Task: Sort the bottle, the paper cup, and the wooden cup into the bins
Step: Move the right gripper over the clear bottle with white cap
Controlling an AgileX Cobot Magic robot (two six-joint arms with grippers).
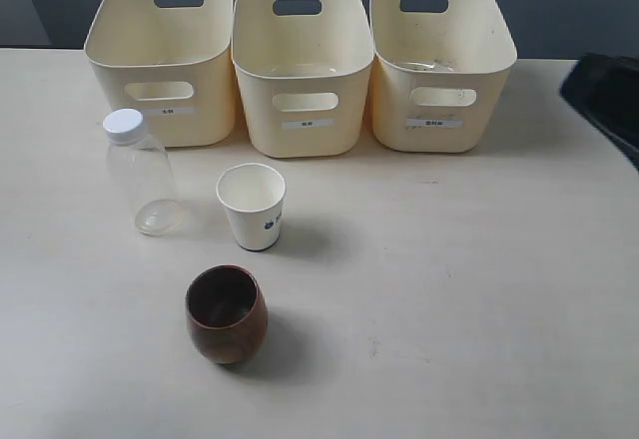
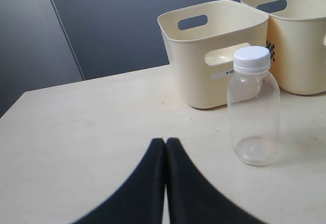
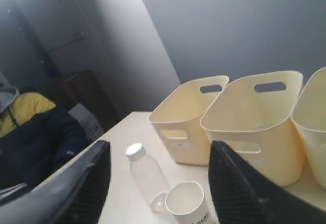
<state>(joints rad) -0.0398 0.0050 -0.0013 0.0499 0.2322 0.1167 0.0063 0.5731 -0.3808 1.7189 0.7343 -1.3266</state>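
Observation:
The clear bottle [image 1: 140,175] with a white cap stands at the left, in front of the left bin [image 1: 160,55]. To its right is the white paper cup [image 1: 252,206], and nearer the front stands the brown wooden cup [image 1: 226,314]. All three are upright on the table. The middle bin [image 1: 302,65] and right bin [image 1: 441,60] complete the back row. My left gripper [image 2: 165,141] is shut and empty, low over the table, short of the bottle [image 2: 253,112]. My right gripper [image 3: 159,143] is open and holds nothing. It hangs well back from the bottle [image 3: 145,175] and paper cup [image 3: 186,203].
A black shape [image 1: 607,95] juts in over the table's right edge in the exterior view. A person in a yellow and dark jacket [image 3: 30,132] sits beyond the table's far side in the right wrist view. A dark grey wall stands behind the bins.

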